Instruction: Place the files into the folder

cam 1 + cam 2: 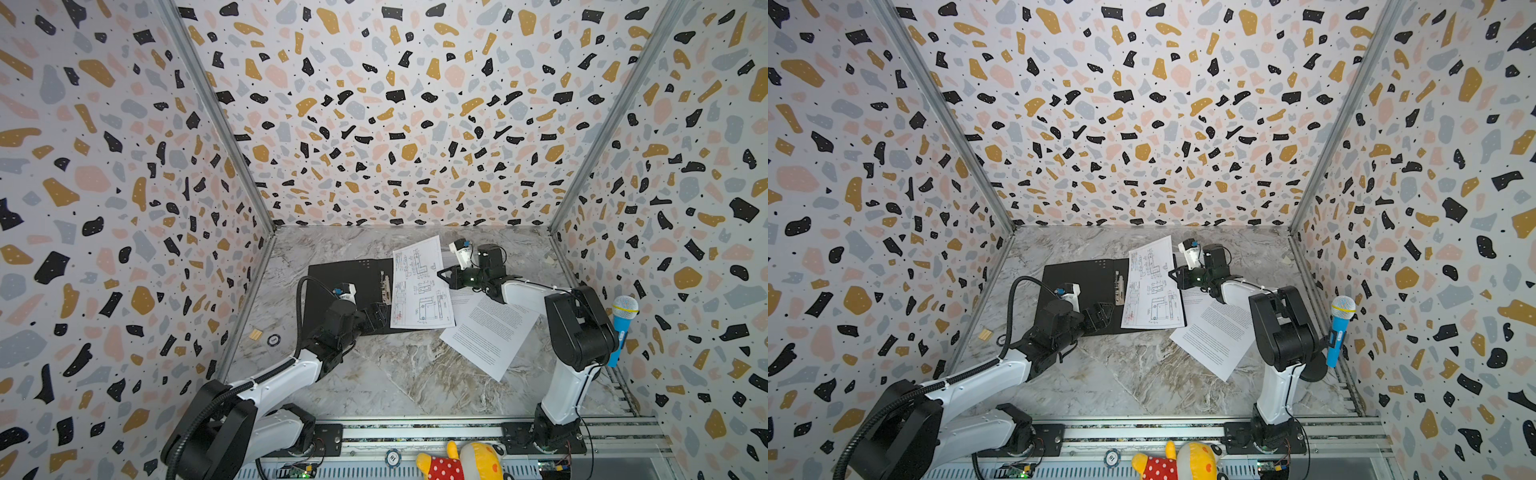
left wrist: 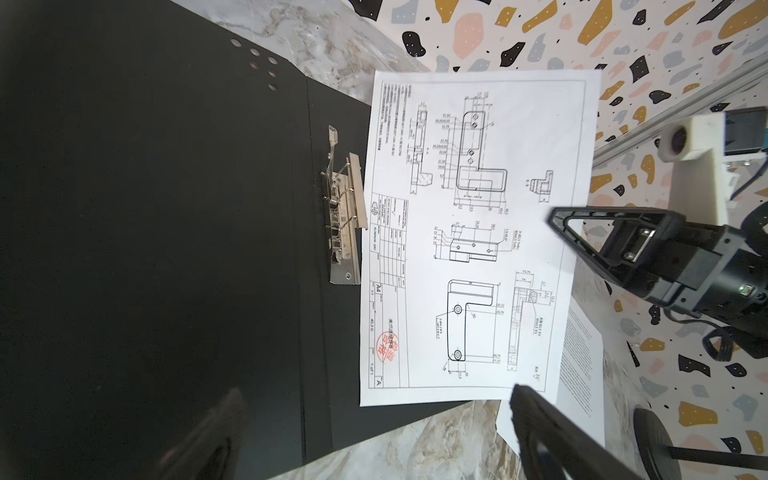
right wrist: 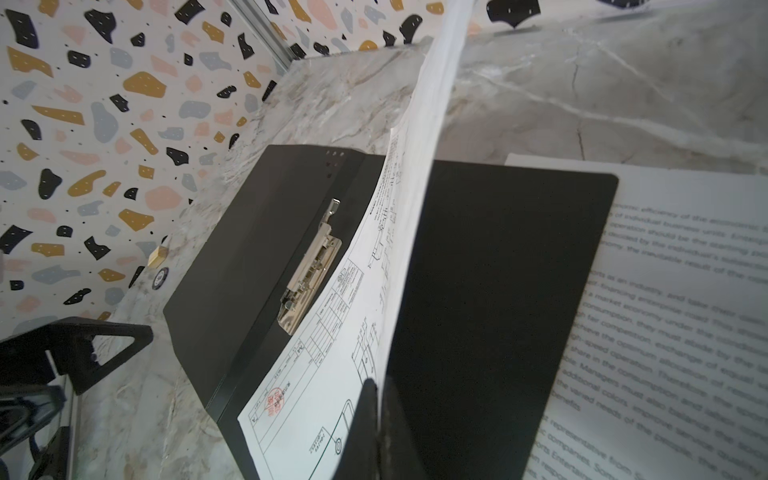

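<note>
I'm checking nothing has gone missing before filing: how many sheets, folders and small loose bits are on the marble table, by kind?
drawing sheet: 1
text sheets: 2, one partly hidden under the other
folder: 1
wooden block: 1
round token: 1
Total: 6

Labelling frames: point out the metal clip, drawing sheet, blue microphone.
metal clip [image 2: 341, 232], left wrist view, its middle.
drawing sheet [image 1: 420, 286], a top view, its centre.
blue microphone [image 1: 622, 332], a top view, its handle.
</note>
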Tool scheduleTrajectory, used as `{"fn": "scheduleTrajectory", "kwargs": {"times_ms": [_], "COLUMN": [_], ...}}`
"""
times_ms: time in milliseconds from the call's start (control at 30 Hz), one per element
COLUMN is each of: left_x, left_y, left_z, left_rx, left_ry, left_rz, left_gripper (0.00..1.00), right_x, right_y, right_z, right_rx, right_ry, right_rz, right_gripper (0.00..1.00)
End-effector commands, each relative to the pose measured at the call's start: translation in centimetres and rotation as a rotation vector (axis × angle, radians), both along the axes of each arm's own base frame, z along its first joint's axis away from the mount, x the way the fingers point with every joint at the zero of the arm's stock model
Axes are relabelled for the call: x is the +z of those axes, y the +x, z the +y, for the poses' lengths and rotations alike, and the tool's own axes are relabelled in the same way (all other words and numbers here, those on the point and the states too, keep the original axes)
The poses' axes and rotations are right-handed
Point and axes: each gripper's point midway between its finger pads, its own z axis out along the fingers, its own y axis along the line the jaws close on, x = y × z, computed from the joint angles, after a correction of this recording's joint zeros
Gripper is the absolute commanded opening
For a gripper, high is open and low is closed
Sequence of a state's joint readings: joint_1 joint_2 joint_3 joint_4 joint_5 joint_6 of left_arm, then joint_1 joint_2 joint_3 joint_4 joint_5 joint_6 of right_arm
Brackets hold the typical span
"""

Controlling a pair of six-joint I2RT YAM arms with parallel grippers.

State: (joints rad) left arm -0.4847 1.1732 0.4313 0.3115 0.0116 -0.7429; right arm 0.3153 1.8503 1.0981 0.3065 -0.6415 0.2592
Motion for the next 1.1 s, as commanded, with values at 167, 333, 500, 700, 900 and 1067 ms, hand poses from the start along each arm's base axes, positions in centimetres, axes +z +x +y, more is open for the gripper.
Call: {"fn": "scheduleTrajectory", "kwargs": {"times_ms": [167, 333, 500, 700, 900, 1067], "left_x": [-0.1, -0.1, -0.1, -0.4, -0.4, -0.8], "left_y": [-0.2, -0.2, -0.3, -0.5, -0.5, -0.5], "left_z": [-0.1, -0.1, 0.0, 0.1, 0.1, 0.1], "left_rx": [-0.021, -0.02, -0.02, -0.019, -0.019, -0.02], "left_ry": [-0.013, -0.016, -0.018, -0.02, -0.02, -0.023], "left_rz": [-0.023, -0.024, -0.026, -0.022, -0.023, -0.016], "left_gripper": [1.0, 1.0, 1.0, 1.0, 1.0, 1.0], "right_x": [4.1, 3.2, 2.5, 2.1, 1.8, 1.8], "right_y": [-0.8, -1.0, -1.2, -1.2, -1.0, -0.5], "right_z": [0.9, 1.9, 2.8, 3.2, 3.3, 2.5], "right_rx": [0.091, 0.146, 0.187, 0.204, 0.202, 0.134], "right_ry": [0.066, 0.067, 0.065, 0.069, 0.065, 0.034], "right_rz": [-0.142, -0.099, -0.08, -0.066, -0.055, -0.039], "right_gripper": [0.0, 0.0, 0.0, 0.0, 0.0, 0.0]}}
